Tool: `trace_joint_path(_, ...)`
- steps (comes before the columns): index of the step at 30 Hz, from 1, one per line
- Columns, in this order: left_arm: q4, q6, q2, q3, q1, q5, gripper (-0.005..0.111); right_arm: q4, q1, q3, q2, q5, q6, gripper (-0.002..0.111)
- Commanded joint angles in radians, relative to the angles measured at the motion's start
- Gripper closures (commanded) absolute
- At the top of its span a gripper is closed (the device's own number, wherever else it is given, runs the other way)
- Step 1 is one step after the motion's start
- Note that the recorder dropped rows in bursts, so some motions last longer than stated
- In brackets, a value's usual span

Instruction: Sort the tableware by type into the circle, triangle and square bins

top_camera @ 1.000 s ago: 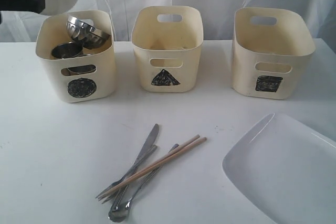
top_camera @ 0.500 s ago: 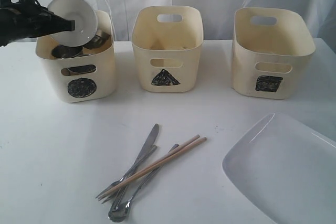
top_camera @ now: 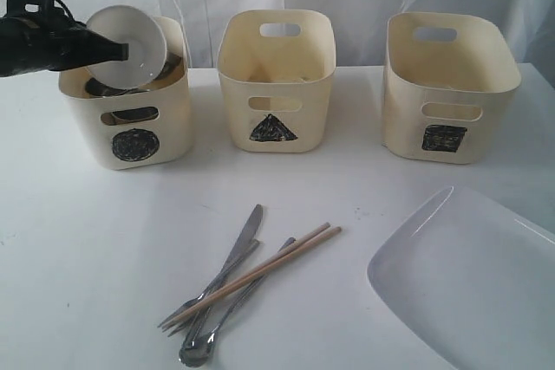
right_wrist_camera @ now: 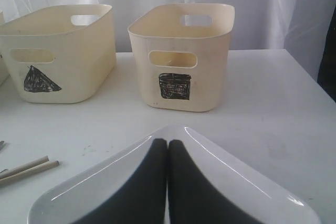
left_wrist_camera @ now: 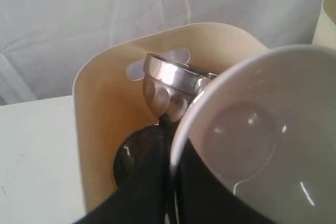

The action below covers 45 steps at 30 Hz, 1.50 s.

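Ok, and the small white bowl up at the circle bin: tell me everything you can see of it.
The small white bowl is round, glossy and ceramic-looking, with a thin rim and a flat circular floor; its inside is empty. The left gripper pinches its rim, holding it tipped steeply on edge over the open top of the circle bin, above the steel bowl inside. Whether it touches the bin or the steel cannot be told.

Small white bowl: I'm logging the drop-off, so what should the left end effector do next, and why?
Probably release it into the circle bin. The left end effector pinches the small white bowl by its rim, tilted over the circle bin, close to the steel bowl already inside.
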Motion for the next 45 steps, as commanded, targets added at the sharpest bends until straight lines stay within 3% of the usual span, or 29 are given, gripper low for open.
trace_joint_path(1,0.004,-0.004,-0.009,-0.007,-0.002,-0.014,0.081,-0.005,0.005,0.005,-0.005,-0.003,-0.001,0.108)
trace_joint_path(5,-0.003,-0.006,-0.009,-0.007,-0.002,0.031,0.05,-0.005,0.005,0.005,-0.005,-0.003,-0.001,0.108)
trace_joint_path(8,-0.016,-0.015,-0.009,-0.007,-0.002,0.042,0.038,-0.005,0.005,0.005,-0.005,-0.003,-0.001,0.108)
trace_joint_path(17,-0.016,0.026,-0.185,-0.007,-0.002,0.078,0.036,-0.005,0.005,0.005,-0.005,-0.003,-0.001,0.108)
trace_joint_path(19,-0.016,0.043,-0.249,-0.007,-0.002,0.146,0.036,-0.002,0.005,0.005,-0.005,-0.003,-0.001,0.108)
trace_joint_path(23,-0.012,0.068,-0.408,-0.007,-0.002,0.434,0.036,-0.002,0.005,0.005,-0.005,-0.003,-0.001,0.108)
trace_joint_path(27,0.051,0.073,-0.499,-0.007,-0.002,0.696,0.05,-0.002,0.005,0.005,-0.005,-0.003,-0.001,0.108)
trace_joint_path(30,0.168,0.064,-0.519,-0.005,-0.002,0.913,0.075,-0.002,0.005,0.005,-0.005,-0.003,-0.001,0.108)
trace_joint_path(33,0.211,0.009,-0.519,0.007,-0.002,1.103,0.107,-0.002,0.005,0.005,-0.005,-0.003,-0.001,0.108)
trace_joint_path(37,0.205,-0.042,-0.52,0.077,-0.002,1.179,0.107,-0.002,0.005,0.005,-0.005,-0.003,-0.001,0.108)
trace_joint_path(45,0.116,-0.059,-0.538,0.258,-0.002,1.115,0.107,-0.002,0.005,0.005,-0.005,-0.003,-0.001,0.108)
